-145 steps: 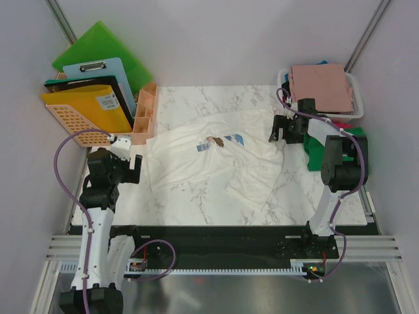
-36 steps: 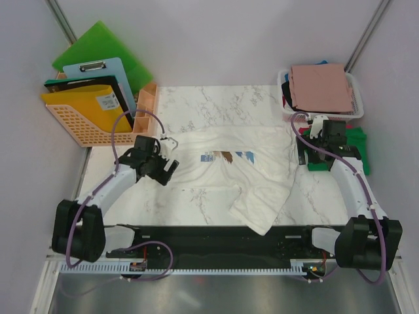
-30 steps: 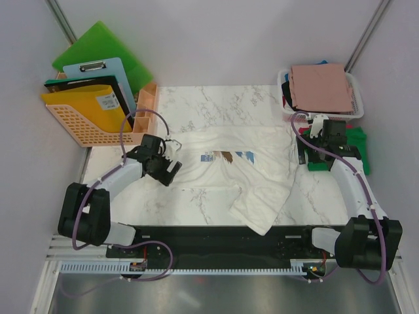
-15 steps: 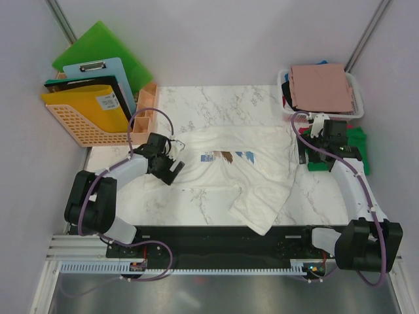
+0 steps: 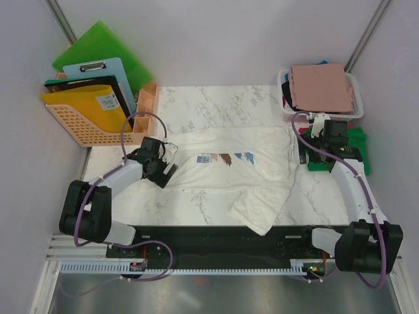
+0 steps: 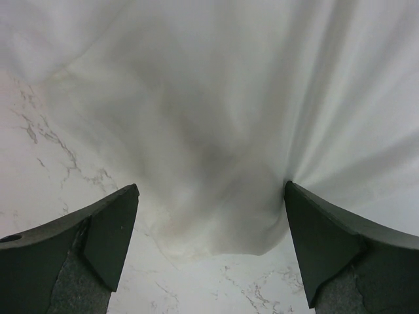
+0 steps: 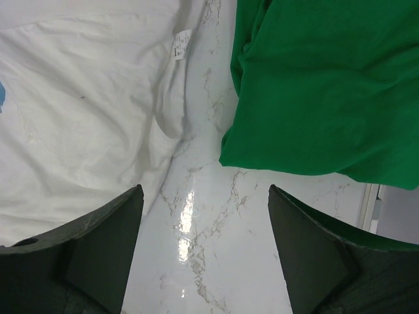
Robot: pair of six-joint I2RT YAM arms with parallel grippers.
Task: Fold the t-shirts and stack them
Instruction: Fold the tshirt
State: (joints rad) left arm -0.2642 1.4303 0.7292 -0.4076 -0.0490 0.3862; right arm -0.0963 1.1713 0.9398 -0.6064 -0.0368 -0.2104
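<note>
A cream-white t-shirt (image 5: 226, 171) with a small blue-and-brown print lies spread on the marble table (image 5: 216, 101), its lower right part bunched toward the front edge. My left gripper (image 5: 165, 170) is open at the shirt's left edge; in the left wrist view its jaws (image 6: 209, 226) stand wide apart around a lobe of white cloth (image 6: 216, 163). My right gripper (image 5: 304, 154) is open and empty over bare marble (image 7: 204, 222) between the white shirt (image 7: 78, 111) and a green t-shirt (image 7: 327, 85). A dusty-pink t-shirt (image 5: 322, 85) lies folded on top of the basket.
A white mesh basket (image 5: 357, 108) stands at the back right, with the green shirt (image 5: 357, 140) just in front of it. An orange basket (image 5: 82, 124) with clipboards and green boards (image 5: 98, 46) stands at the back left, next to a small pink organizer (image 5: 145, 112).
My left gripper has moved to the right and down to the shirt's left edge. The right arm has moved to the right and up. Earlier, both arms came in to the shirt, which now lies flatter.
</note>
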